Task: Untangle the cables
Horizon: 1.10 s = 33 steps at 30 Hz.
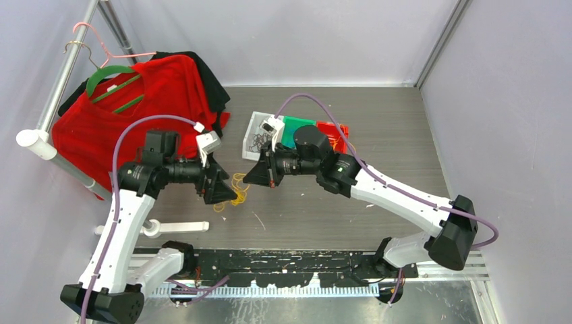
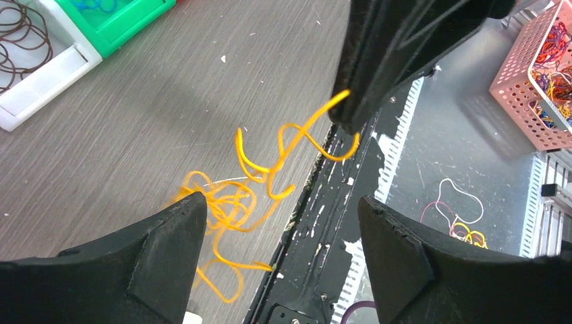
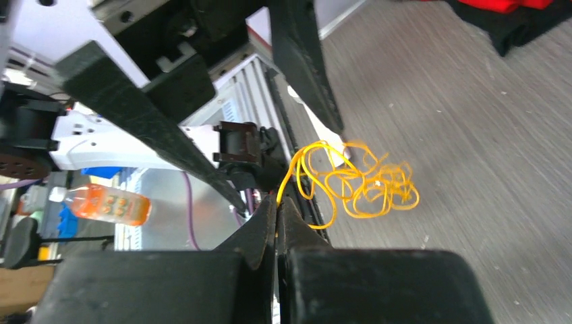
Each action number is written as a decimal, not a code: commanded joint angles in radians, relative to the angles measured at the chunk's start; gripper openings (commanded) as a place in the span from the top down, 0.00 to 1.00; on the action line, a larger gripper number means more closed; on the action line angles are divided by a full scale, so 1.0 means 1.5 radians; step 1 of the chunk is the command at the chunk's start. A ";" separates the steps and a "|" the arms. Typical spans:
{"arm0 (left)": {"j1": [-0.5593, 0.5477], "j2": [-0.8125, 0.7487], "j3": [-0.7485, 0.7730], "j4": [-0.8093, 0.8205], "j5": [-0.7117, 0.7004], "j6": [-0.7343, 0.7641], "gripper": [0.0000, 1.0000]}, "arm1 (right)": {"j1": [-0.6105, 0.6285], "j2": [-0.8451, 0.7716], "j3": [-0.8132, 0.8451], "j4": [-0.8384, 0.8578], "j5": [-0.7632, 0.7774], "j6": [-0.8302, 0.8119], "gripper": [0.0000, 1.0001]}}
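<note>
A tangle of yellow-orange cable (image 1: 233,191) hangs over the grey table between my two grippers. My right gripper (image 3: 278,201) is shut on one strand of it, and that strand rises from the tangle (image 3: 367,183). In the left wrist view the strand (image 2: 297,145) hangs from the right gripper's tip (image 2: 340,118). My left gripper (image 2: 280,202) is open and empty, and its left finger (image 2: 168,236) is beside the tangle (image 2: 226,202). Dark brown cables (image 2: 23,37) lie in a white tray. A blue cable (image 2: 94,5) lies in a green tray.
The white tray (image 1: 251,128), the green tray (image 1: 297,127) and a red tray (image 1: 340,128) stand behind the right gripper. A red shirt (image 1: 135,108) hangs on a rack at the back left. A black rail (image 1: 283,260) runs along the near edge. A pink basket (image 2: 519,81) holds several cords.
</note>
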 commanded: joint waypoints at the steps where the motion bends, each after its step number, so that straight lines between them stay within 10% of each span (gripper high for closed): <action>1: 0.002 0.000 0.002 0.030 0.022 0.025 0.20 | 0.000 0.013 0.042 0.081 -0.089 0.053 0.99; 6: 0.002 -0.009 0.008 0.020 0.042 0.028 0.34 | 0.000 0.027 0.061 0.073 -0.121 0.071 0.99; 14: 0.002 -0.007 0.018 0.018 0.024 0.017 1.00 | 0.000 0.024 0.066 0.056 -0.138 0.075 0.99; 33: 0.002 -0.012 0.122 -0.046 -0.054 0.069 1.00 | -0.027 -0.006 0.062 -0.079 -0.085 -0.016 0.99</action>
